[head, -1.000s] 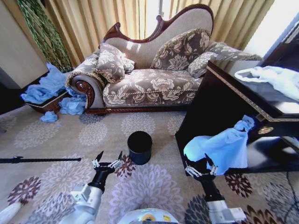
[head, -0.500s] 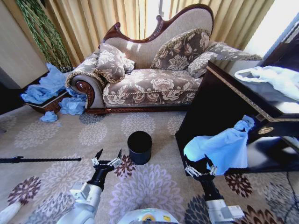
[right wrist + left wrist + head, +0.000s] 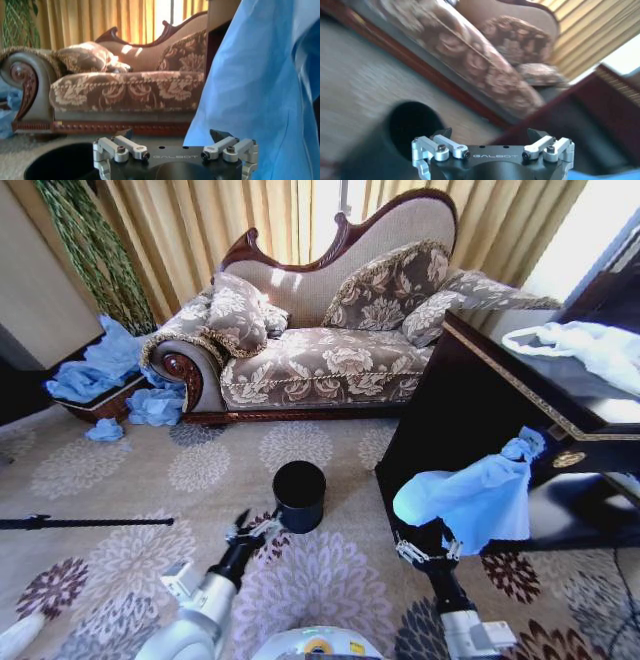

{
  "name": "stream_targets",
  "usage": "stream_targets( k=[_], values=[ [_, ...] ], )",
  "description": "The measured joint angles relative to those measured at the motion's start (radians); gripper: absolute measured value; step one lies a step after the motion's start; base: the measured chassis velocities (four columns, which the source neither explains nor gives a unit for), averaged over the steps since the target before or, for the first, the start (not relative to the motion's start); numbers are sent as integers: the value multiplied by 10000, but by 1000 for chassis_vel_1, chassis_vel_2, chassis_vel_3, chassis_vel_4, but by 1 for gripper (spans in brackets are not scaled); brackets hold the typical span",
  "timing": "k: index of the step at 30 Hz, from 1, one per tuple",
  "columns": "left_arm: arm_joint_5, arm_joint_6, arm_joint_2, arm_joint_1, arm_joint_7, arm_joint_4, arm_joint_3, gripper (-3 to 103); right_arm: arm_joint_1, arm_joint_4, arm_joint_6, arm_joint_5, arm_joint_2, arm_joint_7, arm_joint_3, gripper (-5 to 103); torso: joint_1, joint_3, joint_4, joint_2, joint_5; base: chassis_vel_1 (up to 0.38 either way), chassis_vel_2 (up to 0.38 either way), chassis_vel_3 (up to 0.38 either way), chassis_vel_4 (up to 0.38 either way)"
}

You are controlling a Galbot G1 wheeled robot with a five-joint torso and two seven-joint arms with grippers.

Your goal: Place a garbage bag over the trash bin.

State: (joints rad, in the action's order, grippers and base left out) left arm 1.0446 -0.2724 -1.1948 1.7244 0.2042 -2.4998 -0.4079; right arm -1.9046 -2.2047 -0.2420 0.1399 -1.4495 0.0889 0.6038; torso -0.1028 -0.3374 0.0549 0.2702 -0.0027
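Claws both spread: our left claw [image 3: 253,527] hovers just left of the small black cylindrical trash bin [image 3: 299,495]; our right claw [image 3: 428,552] sits below the hanging light-blue plastic bag [image 3: 470,500].

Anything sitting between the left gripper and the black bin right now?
Nothing visible does. The left gripper, open, is beside the small black cylindrical trash bin at its near side, with bare patterned carpet between. The right gripper, open, hovers under the light-blue plastic bag.
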Motion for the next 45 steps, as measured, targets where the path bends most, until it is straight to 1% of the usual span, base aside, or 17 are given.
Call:
stream_targets(
  k=[1, 3, 4, 5, 6, 7, 9, 13, 14, 17, 21, 25, 28, 29, 31, 35, 45],
  values=[
    [336, -38, 99, -138, -15, 0, 18, 100, 8, 43, 0, -12, 22, -1, -3, 100, 0, 0, 2, 0, 0, 0, 0, 0, 0],
    [1731, -128, 550, -826, -105, 0, 72, 100, 60, 233, 14, -21, 126, -6, -6, 100, 0, 0, 2, 0, 0, 0, 0, 0, 0],
    [1731, -128, 550, -826, -105, 0, 72, 100, 60, 233, 14, -21, 126, -6, -6, 100, 0, 0, 2, 0, 0, 0, 0, 0, 0],
    [3212, -132, 986, -1541, -275, 0, 128, 100, 106, 423, 21, -22, 281, -9, -35, 100, 0, 0, 3, 0, 1, 0, 0, 0, 0],
    [3839, -131, 1140, -1854, -433, 0, 179, 100, 139, 507, 27, -22, 388, -10, -62, 100, 0, 0, 3, 0, 0, 0, 0, 0, 0],
    [3839, -131, 1140, -1854, -433, 0, 179, 100, 139, 507, 27, -22, 388, -10, -62, 100, 0, 0, 3, 0, 0, 0, 0, 0, 0],
    [4729, -133, 1363, -2409, -967, 30, 389, 100, 265, 724, 35, -15, 675, -3, -150, 100, 0, 0, 3, 0, 2, 0, 0, 0, 0],
    [5159, -133, 1378, -2567, -1455, 263, 552, 100, 662, 1128, 80, 70, 1346, 25, -434, 100, -1, 0, 1, 0, 1, 0, 0, 0, 0],
    [5159, -133, 1378, -2567, -1455, 263, 552, 100, 662, 1128, 80, 70, 1346, 25, -434, 100, -1, 0, 1, 0, 1, 0, 0, 0, 0],
    [5770, -263, 1423, -2915, -1561, 461, 610, 100, 1009, 1339, 157, 301, 2073, 26, -695, 100, 0, 0, -1, 0, 3, 0, 0, 0, 0],
    [6015, -472, 1692, -3654, -1487, 861, 887, 100, 1085, 1293, 231, 438, 2398, 20, -720, 100, 0, 0, 0, 0, 2, 0, 0, 0, 0],
    [5884, -593, 1935, -4376, -1119, 1329, 1213, 100, 1139, 1307, 257, 540, 2611, 17, -740, 100, 0, 0, 0, 0, 0, 0, 0, 0, 0],
    [5922, -617, 2000, -5380, -249, 1832, 2052, 100, 1227, 1394, 201, 574, 2596, 83, -739, 100, -1, 0, -1, 0, 1, 0, 0, 0, 0],
    [5922, -617, 2000, -5380, -249, 1832, 2052, 100, 1227, 1394, 201, 574, 2596, 83, -739, 100, -1, 0, -1, 0, 1, 0, 0, 0, 0],
    [6254, -539, 1731, -6303, 386, 2164, 2968, 100, 1278, 1454, 148, 569, 2440, 190, -715, 100, -1, -1, 1, -1, 2, 0, 0, 0, 0],
    [7114, -428, 996, -7865, 1167, 2763, 4425, 100, 1335, 1719, -49, 354, 2187, 323, -676, 100, -1, 0, 4, 0, 3, 0, 0, 0, 0],
    [8348, -539, -228, -9742, 1575, 4020, 6126, 100, 1474, 2116, -133, -86, 2047, 399, -721, 100, 0, 0, 0, -1, 3, 0, 0, 0, 0]
  ],
)
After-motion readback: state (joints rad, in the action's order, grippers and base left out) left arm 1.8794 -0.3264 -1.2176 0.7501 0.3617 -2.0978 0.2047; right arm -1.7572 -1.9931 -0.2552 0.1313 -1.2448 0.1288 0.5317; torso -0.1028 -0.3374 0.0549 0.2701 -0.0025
